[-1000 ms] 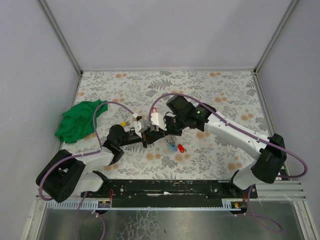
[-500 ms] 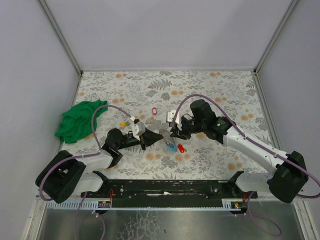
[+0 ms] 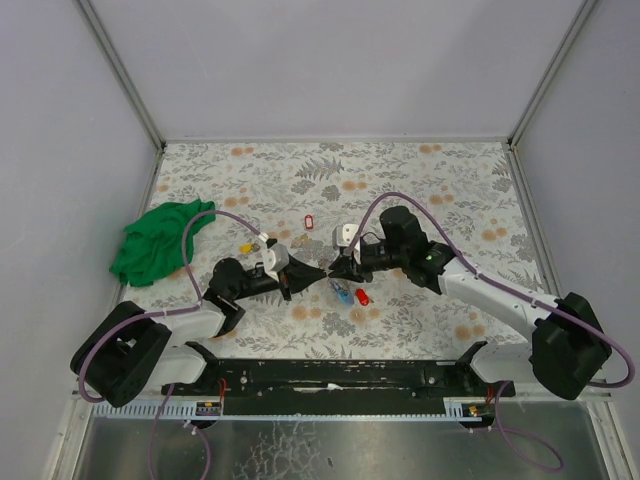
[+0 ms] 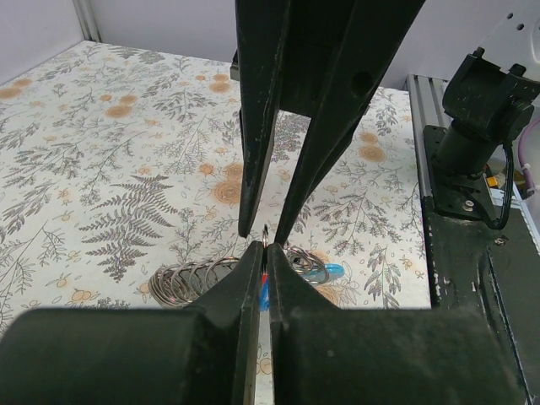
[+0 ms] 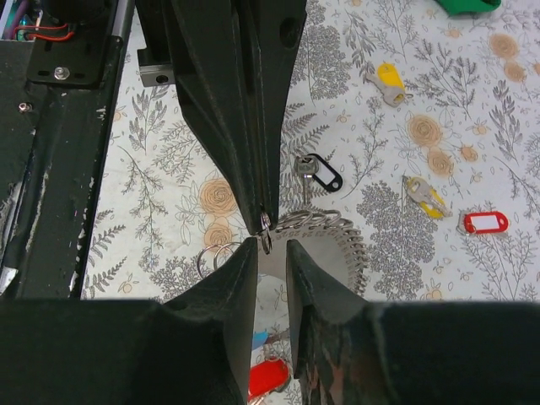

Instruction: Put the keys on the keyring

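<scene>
My left gripper (image 4: 267, 250) is shut on a small metal keyring (image 4: 267, 235) that sticks up edge-on from its tips. My right gripper (image 5: 272, 246) faces it tip to tip, open, its fingers (image 4: 253, 169) on either side of the ring (image 5: 266, 224). In the top view the two grippers meet at mid-table (image 3: 327, 272). A blue-tagged key (image 3: 343, 292) and a red-tagged key (image 3: 362, 297) lie just below them. More keys lie beyond: black tag (image 5: 321, 174), yellow tags (image 5: 388, 81) (image 5: 426, 196), red tag (image 5: 486, 223).
A grey strip holding a row of spare rings (image 5: 337, 240) lies under the grippers, with two loose rings (image 5: 215, 253) beside it. A green cloth (image 3: 158, 240) is bunched at the left edge. The arms' black base rail (image 3: 330, 375) runs along the near side.
The right arm drew back to the right from over the left gripper, then came in again tip to tip. Its jaws opened. The left gripper stayed shut on the ring.
</scene>
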